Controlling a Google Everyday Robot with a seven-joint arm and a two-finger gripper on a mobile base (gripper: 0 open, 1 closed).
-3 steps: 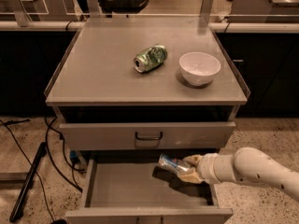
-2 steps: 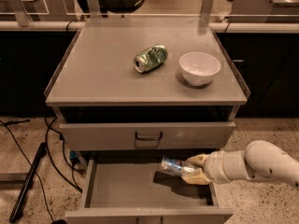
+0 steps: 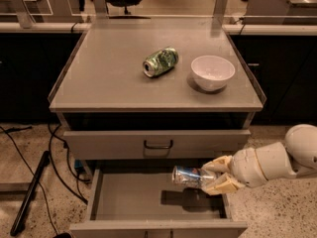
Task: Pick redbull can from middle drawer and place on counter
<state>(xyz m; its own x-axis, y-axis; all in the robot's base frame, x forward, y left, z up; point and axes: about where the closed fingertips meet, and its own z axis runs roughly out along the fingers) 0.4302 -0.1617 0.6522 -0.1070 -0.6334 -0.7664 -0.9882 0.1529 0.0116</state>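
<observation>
**Can held sideways over the open drawer**

At the far left, black cables [image 3: 27,180] trail across the speckled floor. Beside them stands the cabinet, its broad flat grey matte counter [image 3: 104,78] carrying a dented green can [image 3: 160,62] lying on its side near the middle and, just right of it, a round white bowl [image 3: 213,72]. Below the top sits a shut grey drawer front with a black bar handle [image 3: 158,144]. Under that, the wide grey metal middle drawer [image 3: 133,202] is pulled out. The slim silver-and-blue redbull can [image 3: 188,175] lies horizontal in the air above the drawer's right half, its shiny end pointing left and its shadow on the tray floor. The cream two-finger gripper [image 3: 214,175] reaches in from the right on a white arm [image 3: 277,160], its fingers [image 3: 220,186] clamped on the can's right end, one above and one below.
</observation>
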